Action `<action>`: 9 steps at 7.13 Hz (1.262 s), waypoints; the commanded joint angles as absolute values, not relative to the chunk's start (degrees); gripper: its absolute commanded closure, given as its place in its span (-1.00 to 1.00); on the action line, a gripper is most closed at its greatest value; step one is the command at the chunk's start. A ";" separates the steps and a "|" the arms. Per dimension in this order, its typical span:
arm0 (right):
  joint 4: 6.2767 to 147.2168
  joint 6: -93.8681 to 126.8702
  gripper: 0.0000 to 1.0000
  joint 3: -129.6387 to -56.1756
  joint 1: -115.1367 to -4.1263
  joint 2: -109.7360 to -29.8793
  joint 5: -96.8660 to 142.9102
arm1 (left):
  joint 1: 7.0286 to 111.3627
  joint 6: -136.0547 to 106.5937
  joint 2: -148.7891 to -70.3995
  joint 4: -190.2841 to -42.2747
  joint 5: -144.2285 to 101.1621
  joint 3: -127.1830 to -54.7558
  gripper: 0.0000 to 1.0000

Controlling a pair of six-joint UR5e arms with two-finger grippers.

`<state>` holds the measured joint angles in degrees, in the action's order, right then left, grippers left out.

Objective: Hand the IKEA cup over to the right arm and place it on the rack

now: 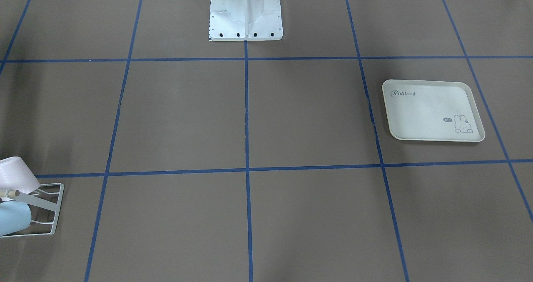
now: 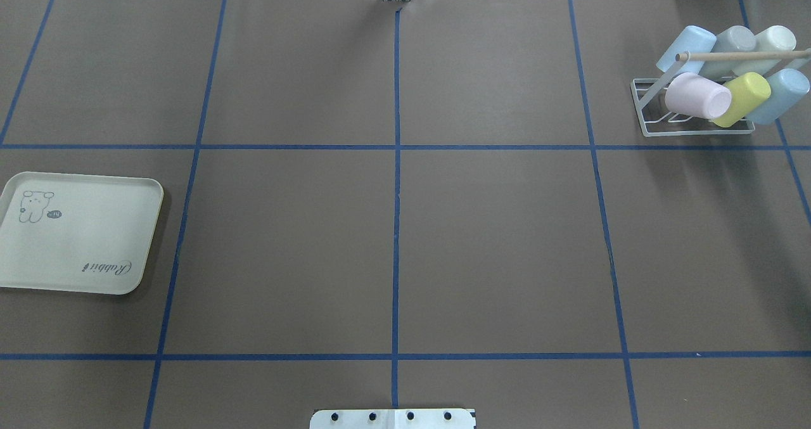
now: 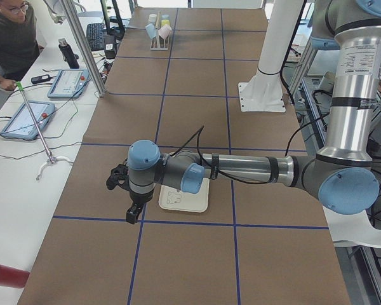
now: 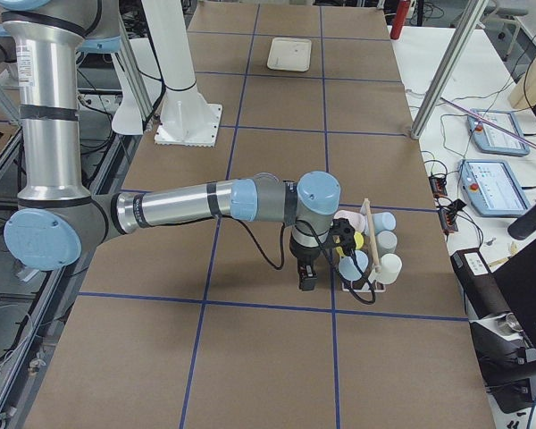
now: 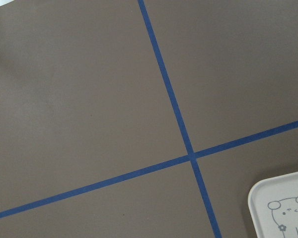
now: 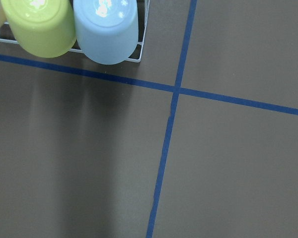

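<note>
— Black against the pastel cups, the right gripper hangs just beside the rack. Only the side view catches it, so I cannot tell whether its jaws are spread or pressed together, but it touches nothing.

— And the other one?

— The left gripper hovers off the tray, past the edge that lies away from the robot. It too shows only from the table's end, so the state of its jaws I cannot tell.

— Where are the cups?

— All on the rack, leaning in two rows. The pink cup, the yellow cup and the front blue cup are nearer the robot. The back blue cup, the grey cup and the cream cup are behind. The wooden dowel runs above them.

— Edges?

— The rack stands near the table's far edge on the robot's right, and a blue tape line runs just in front of its base. The tray sits at the left edge. The two are well apart, with brown table between them. No arm stretches low across that stretch.
</note>
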<state>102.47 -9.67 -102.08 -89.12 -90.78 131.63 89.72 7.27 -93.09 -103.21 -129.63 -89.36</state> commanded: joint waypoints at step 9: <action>101.43 -8.96 -1.00 -97.73 -89.38 -91.05 131.66 | 89.82 7.47 -92.55 -96.06 -132.80 -91.23 -1.00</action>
<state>101.72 -8.98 -98.68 -89.19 -90.90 131.66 89.82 7.47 -92.56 -95.98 -132.76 -91.09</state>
